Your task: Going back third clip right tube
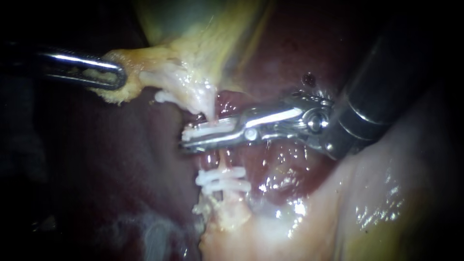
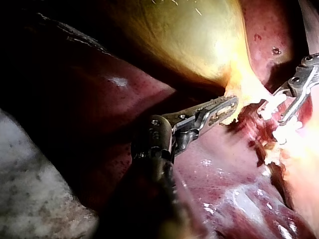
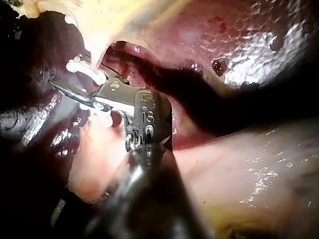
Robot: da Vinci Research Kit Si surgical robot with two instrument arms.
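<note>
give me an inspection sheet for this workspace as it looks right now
surface: liver, wet and glossy, lying behind the whole field
job's things: tube running down from the gallbladder; two white clips across it, one above the other; upper clip further up along the tube
clutter: nothing seen
instruments: left instrument, jaws shut on the gallbladder at its yellowish lower end; right instrument, jaws open (the gap shows best in the left wrist view), upper clip between them
cables: nothing seen
surroundings: pale tissue beside the tube; dark beyond that
</note>
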